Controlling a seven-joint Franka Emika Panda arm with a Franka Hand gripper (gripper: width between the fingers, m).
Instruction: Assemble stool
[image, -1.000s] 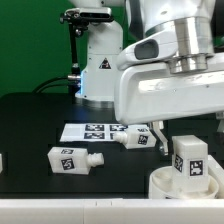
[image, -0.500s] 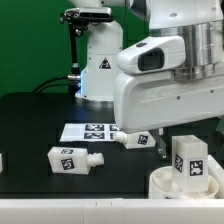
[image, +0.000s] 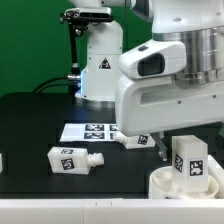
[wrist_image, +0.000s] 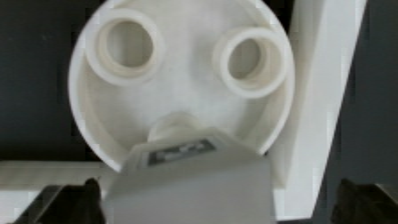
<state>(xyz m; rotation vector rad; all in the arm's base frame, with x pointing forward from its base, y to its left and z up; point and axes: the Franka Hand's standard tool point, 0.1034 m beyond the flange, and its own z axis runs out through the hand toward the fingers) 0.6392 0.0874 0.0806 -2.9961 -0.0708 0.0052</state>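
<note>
The round white seat lies flat with two empty peg holes showing in the wrist view; in the exterior view it sits at the front right. One white tagged leg stands upright on it. In the wrist view that leg sits between my gripper's dark fingers, with a gap on one side, so the gripper is open around it. Two loose legs lie on the black table: one at the front left, one by the marker board.
The marker board lies mid-table. The white robot base stands behind it. My arm's big white body fills the exterior view's right. A white strip runs along the table's front edge, close to the seat.
My arm has barely shifted but has turned at the wrist. The legs and the seat have not moved.
</note>
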